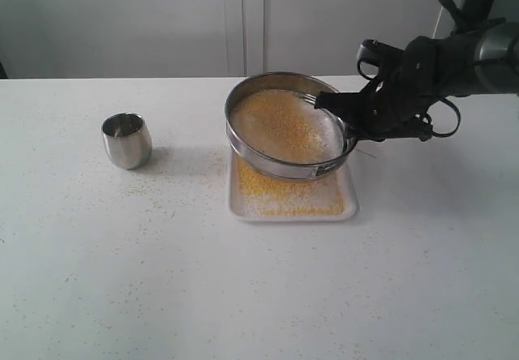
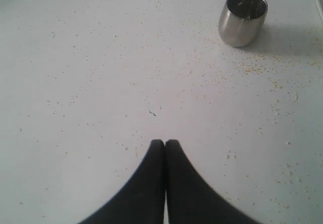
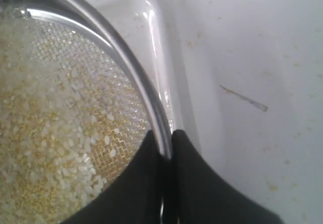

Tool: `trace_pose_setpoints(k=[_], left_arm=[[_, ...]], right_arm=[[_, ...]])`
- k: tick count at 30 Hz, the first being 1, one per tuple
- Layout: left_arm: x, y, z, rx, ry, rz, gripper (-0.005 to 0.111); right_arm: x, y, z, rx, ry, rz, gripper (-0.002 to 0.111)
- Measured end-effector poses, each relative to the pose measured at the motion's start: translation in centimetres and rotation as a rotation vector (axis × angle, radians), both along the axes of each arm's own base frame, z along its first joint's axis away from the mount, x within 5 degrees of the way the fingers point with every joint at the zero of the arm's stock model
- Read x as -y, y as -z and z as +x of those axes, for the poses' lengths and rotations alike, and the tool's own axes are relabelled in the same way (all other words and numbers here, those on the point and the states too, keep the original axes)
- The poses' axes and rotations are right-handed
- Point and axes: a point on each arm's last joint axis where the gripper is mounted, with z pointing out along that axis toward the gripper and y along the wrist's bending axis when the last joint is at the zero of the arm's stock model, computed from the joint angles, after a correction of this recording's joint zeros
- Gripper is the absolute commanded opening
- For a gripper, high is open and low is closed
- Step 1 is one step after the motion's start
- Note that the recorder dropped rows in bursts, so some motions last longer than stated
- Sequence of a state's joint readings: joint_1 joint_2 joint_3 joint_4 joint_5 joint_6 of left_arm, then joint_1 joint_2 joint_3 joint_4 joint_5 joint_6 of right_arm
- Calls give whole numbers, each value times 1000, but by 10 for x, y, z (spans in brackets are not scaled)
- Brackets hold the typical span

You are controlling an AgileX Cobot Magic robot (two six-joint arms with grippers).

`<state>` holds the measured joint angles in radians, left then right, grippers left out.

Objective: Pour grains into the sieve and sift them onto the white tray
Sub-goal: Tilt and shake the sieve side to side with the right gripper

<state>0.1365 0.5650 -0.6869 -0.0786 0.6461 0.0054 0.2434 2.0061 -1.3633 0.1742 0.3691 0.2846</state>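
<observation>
Sieve (image 1: pixel 261 156) tilted above white tray (image 1: pixel 236 211) | right tool (image 3: pixel 164 144) clamped sideways on its rim | left tool (image 2: pixel 165 143) together over table (image 2: pixel 75 82)

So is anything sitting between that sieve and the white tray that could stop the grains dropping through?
Nothing visible does. The right pincer holds the sieve by its rim right over the white tray, with nothing between them, and yellow grains already lie on it. The steel cup stands well aside.

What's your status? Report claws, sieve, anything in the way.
Left claw shut, empty. Right claw shut on sieve rim, sieve tilted over white tray. Fine yellow grains on tray, pale ones in sieve. Cup stands clear.
</observation>
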Motion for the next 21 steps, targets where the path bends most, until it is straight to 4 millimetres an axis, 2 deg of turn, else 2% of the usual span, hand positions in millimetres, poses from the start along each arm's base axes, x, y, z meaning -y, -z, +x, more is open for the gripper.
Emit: trace_pose_setpoints(k=[4,9,13,15,18,21], left_arm=[[0,0,0,0,0,0,0],[0,0,0,0,0,0,0],[0,0,0,0,0,0,0],[0,0,0,0,0,0,0],[0,0,0,0,0,0,0],[0,0,0,0,0,0,0]], right_arm=[[3,-2,-10,-88,-75,-74,0],[0,-4,3,8,-56,-46,0],[4,-17,-12,-126,-114,-105,0],[4,-17,-11,-77,-117,-109,0],[0,-23,8,124,-52,-38,0],[1,-33,1,49,-55,-20,0]])
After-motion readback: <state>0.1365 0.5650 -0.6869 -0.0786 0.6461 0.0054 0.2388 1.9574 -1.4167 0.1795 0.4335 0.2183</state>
